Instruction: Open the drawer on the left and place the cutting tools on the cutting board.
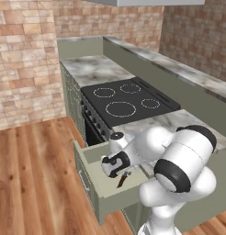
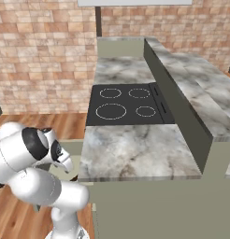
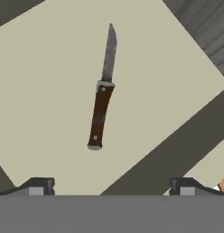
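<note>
Drawer (image 1: 105, 193) stands pulled out from the green cabinets, near the robot, on the near side of the stove (image 1: 126, 102). Its floor is pale and flat. The knife (image 3: 101, 93) lies flat on that floor. It has a brown handle and a thin grey blade, and in the hand view the blade points toward the top and the handle toward the bottom. In the left base view the knife (image 1: 122, 179) shows as a small dark sliver on the drawer floor, just below the hand. The gripper (image 3: 111, 186) hangs over the drawer with its two fingers spread wide apart. One fingertip (image 3: 37, 185) sits at the bottom left of the hand view and the other at the bottom right. They do not touch the knife, and nothing sits between them. The knife lies between the two tips but farther up in that view. In the left base view the hand points down into the drawer, and the white arm bends over it from the right. The counter (image 2: 135, 151) of grey marble runs to the right of the drawer, and the black stove top with its four rings (image 2: 126, 105) lies farther away. The floor (image 1: 36, 174) is brown wood, and brick walls (image 1: 23, 59) stand behind.
</note>
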